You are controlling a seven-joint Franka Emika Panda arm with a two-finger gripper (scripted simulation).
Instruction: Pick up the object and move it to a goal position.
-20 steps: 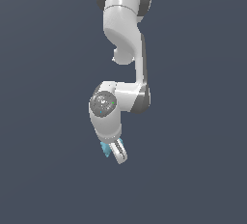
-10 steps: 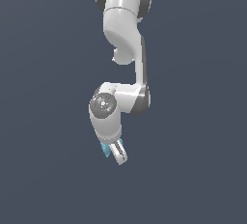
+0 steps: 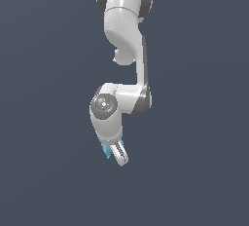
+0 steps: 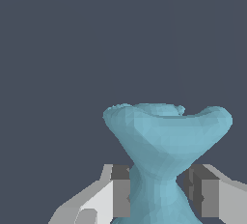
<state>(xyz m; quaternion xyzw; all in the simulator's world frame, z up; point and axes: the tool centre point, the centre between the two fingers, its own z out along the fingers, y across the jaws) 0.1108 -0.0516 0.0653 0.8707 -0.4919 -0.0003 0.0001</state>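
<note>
Fingers (image 4: 120, 191) pinched the object (image 4: 164, 143) right at its narrow waist, one dark pad on each side, and that looked a sensible place to take it: the flared ends above and below the pinch would stop the piece slipping out along the pads. The wide upper lobe stood clear of the grip in the wrist view, spread out like a cup against the plain dark background. From the exterior view the gripper (image 3: 116, 154) hung at the low end of the arm (image 3: 127, 49), tilted toward that view's right, with only a sliver of the teal object (image 3: 105, 150) peeking out beside the fingers. Its lower half was cut off in the wrist view, so the far end of the bow-tie could not be judged. No table edge, no surface line and no goal marker showed in either view, so height above any support could not be told.
</note>
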